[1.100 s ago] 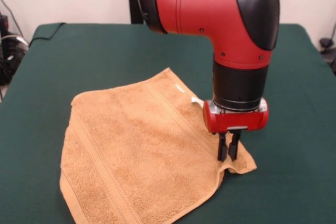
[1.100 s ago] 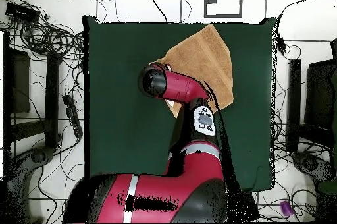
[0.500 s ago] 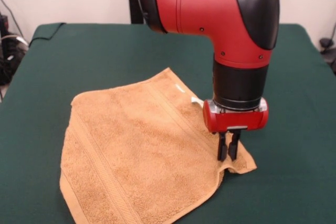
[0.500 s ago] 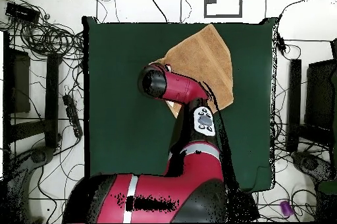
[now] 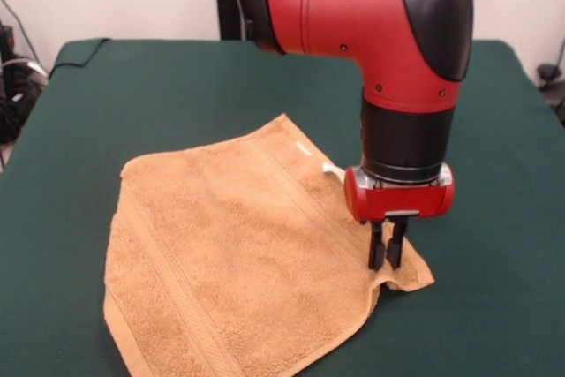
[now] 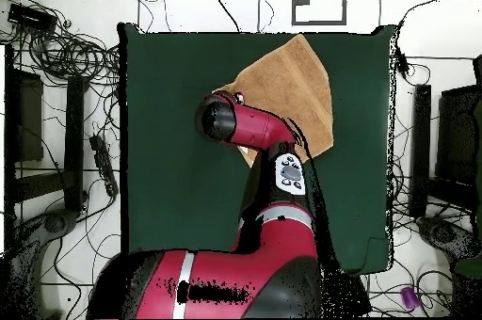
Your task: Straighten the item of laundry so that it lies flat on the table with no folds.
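Note:
The item of laundry (image 5: 238,253), a tan-orange terry towel with woven bands, lies spread on the green table (image 5: 159,94), and a small white tag (image 5: 332,169) shows at its far edge. My gripper (image 5: 387,259) stands upright over the towel's right corner, shut on a small raised pucker of cloth there. That corner is slightly rumpled, while the other parts lie mostly flat. In the overhead view the towel (image 6: 294,86) sits near the table's (image 6: 179,156) top edge. There the arm hides the gripper and the towel's lower left part.
The red arm (image 6: 254,133) reaches across the table's middle in the overhead view. Cables and equipment (image 6: 66,53) lie on the floor around the table. The towel's near edge (image 5: 141,364) runs close to the table's front edge.
The arm and gripper have shifted very slightly to the right, dragging the pinched towel corner a little the same way.

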{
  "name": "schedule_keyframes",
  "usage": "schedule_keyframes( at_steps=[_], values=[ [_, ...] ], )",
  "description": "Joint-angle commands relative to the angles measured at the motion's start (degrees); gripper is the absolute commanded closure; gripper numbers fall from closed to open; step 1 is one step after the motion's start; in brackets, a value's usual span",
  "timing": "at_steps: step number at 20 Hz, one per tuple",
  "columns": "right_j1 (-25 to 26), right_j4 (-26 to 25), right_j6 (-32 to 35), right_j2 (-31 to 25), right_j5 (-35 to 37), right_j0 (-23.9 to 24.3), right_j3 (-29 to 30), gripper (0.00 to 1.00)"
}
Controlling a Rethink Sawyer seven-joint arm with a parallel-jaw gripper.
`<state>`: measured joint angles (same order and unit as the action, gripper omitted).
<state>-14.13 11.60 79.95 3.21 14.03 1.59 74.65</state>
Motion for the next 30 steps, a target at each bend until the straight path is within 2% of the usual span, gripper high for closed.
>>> schedule_keyframes(
  at_steps=[1, 8, 13, 30],
  values=[
    [1.49, 1.11, 13.78, -6.51, 0.89, -4.33, 8.04, 1.0],
    [0.75, 0.55, 12.1, -8.98, 1.96, -5.32, 9.3, 1.0],
    [0.33, -0.09, 10.94, -8.7, 3.0, -6.39, 9.2, 1.0],
    [0.07, -2.21, 7.19, -12.22, 2.29, -5.57, 10.37, 1.0]
  ],
)
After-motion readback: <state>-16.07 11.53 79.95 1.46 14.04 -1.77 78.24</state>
